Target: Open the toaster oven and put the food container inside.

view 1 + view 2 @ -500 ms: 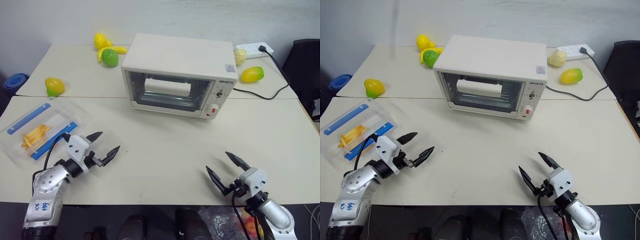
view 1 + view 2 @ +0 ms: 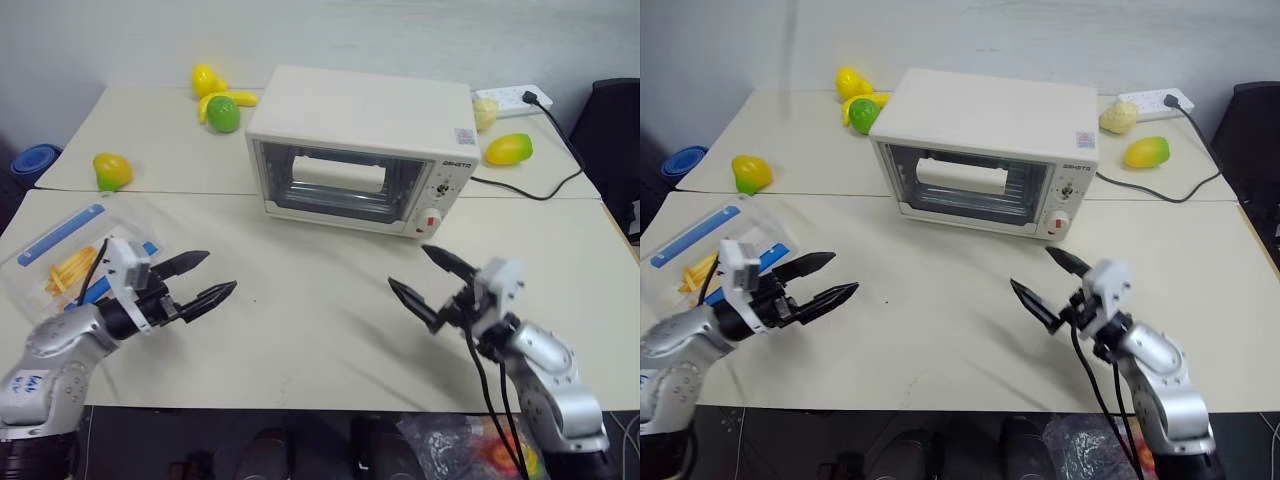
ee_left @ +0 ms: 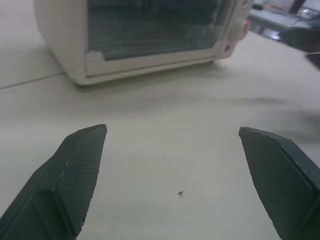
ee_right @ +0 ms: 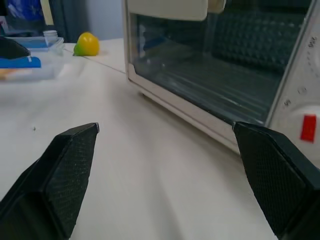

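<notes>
Both grippers, left gripper [image 2: 200, 280] and right gripper [image 2: 430, 277], hold their jaws wide and empty, with the shut toaster oven [image 2: 360, 150] ahead and the food container [image 2: 75, 258] behind the left jaws, so a pull would move nothing.
</notes>
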